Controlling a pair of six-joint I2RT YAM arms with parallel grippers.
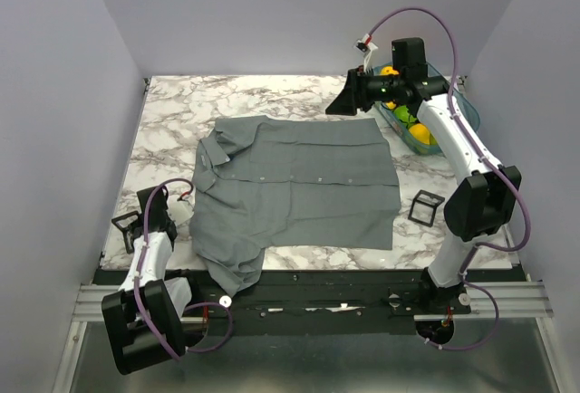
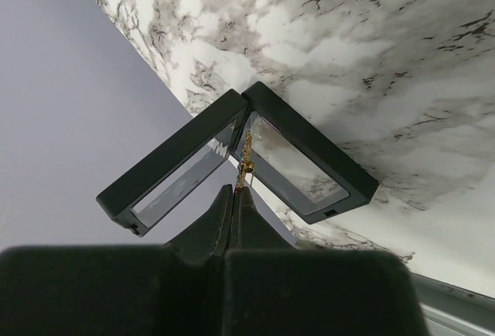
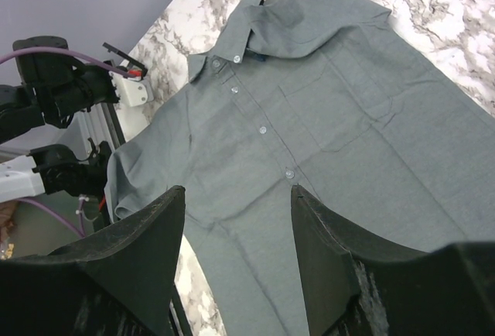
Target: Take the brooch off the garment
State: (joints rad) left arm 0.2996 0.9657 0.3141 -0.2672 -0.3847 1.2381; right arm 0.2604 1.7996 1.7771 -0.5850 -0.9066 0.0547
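Observation:
The grey shirt [image 1: 299, 185] lies flat in the middle of the marble table, collar to the left; it also shows in the right wrist view [image 3: 325, 119]. My left gripper [image 2: 234, 190] is shut on a tiny gold-coloured pin, the brooch [image 2: 246, 166], seen edge-on with no blue face showing. It holds the brooch just above an open black hinged frame case [image 2: 302, 158] at the table's left edge [image 1: 127, 223]. My right gripper [image 3: 238, 193] is open and empty, raised high over the table's far right [image 1: 343, 103].
A second open black hinged frame case [image 1: 426, 206] stands right of the shirt. A teal bin [image 1: 464, 108] with yellow and green fruit sits at the back right, under the right arm. The left wall is close beside the left case.

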